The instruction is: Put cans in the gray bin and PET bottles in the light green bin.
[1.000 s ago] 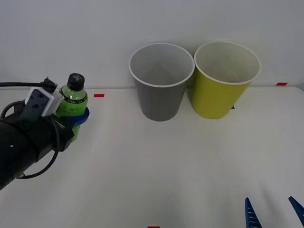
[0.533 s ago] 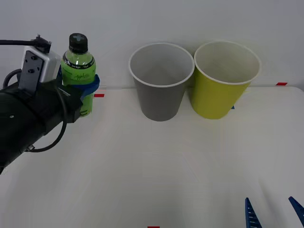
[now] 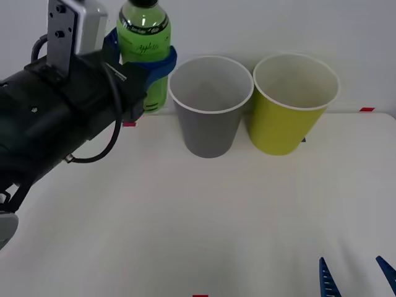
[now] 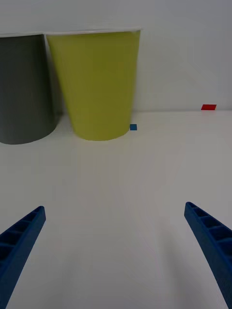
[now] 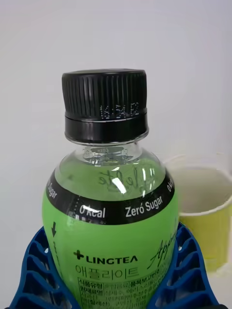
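White table point(image 3: 204, 210), green bottle point(image 3: 143, 37) (upright, seemingly airborne) in left jaws point(image 3: 141, 62).

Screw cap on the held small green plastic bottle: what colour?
Black and ribbed, on the small green plastic bottle held by the left gripper; clearest in the left wrist view.

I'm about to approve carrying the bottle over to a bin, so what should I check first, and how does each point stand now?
1. Left hand shut on the green bottle: ok.
2. Bottle upright, black cap on: ok.
3. Bottle lifted above the gray bin rim: ok.
4. Bottle over the light green bin: not ok, it hangs left of the gray bin.
5. Light green bin's mouth open: ok.
6. Right hand open, low, short of both bins: ok.
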Controlling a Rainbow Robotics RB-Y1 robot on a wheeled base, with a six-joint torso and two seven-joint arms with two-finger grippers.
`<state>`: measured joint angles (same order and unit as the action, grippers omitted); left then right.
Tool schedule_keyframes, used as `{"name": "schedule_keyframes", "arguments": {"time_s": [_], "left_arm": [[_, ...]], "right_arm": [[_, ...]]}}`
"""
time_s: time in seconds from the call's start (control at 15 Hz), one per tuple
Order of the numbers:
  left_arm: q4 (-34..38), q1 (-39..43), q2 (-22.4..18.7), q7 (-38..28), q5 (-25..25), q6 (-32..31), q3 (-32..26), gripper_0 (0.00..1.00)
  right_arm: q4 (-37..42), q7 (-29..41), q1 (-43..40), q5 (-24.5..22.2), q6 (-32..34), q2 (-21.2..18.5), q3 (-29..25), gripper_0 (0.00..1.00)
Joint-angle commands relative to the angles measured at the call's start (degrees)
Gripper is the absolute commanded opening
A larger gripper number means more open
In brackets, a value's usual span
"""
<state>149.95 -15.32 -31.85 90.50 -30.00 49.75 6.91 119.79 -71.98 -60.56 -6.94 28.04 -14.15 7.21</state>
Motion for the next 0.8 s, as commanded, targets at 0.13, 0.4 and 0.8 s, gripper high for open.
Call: {"name": "schedule_keyframes", "arguments": {"time_s": [0.13, 0.4, 0.8], "left_arm": [[-7.83, -12.98, 4.52, 0.12, -2.17, -1.41, 5.48, 0.0], [-19.34, -22.82, 11.02, 1.0, -2.17, -1.41, 9.52, 0.0], [-34.9, -33.1, 18.67, 3.11, -2.08, -1.76, 11.81, 0.0]], "right_arm": [[0.0, 0.0, 0.0, 0.0, 0.0, 0.0, 0.0, 1.0], [0.0, 0.0, 0.0, 0.0, 0.0, 0.0, 0.0, 1.0], [0.0, 0.0, 0.0, 0.0, 0.0, 0.0, 0.0, 1.0]]}}
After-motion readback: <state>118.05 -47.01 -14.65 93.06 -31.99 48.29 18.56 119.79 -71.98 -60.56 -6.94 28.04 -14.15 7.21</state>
